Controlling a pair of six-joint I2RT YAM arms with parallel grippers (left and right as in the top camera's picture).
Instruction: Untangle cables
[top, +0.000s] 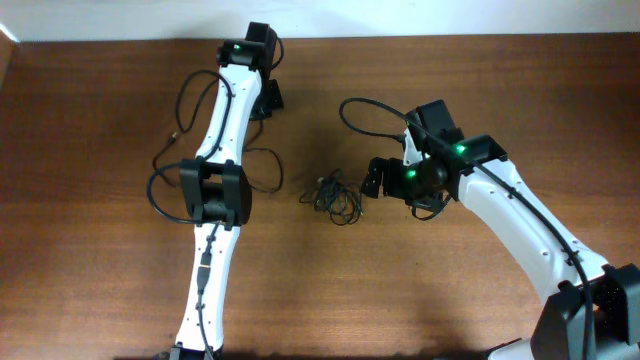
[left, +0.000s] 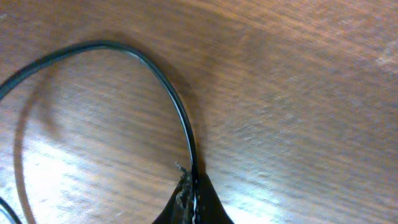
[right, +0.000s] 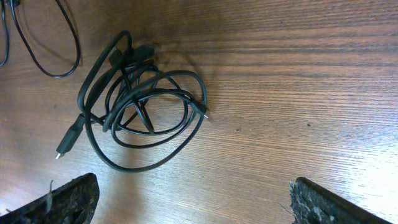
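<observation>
Left jaws, mostly cut off, pinch one cable (left: 99, 43)

Even, fairly bright light from above falls on the brown tabletop (top: 90, 250), with only faint shadows in the overhead view. The left wrist view is close and soft, streaked with pale glare. The right wrist view is sharper: the cables (right: 143, 99) throw soft shadows, and the right gripper (right: 194, 186) is blurred at the bottom edge.
</observation>
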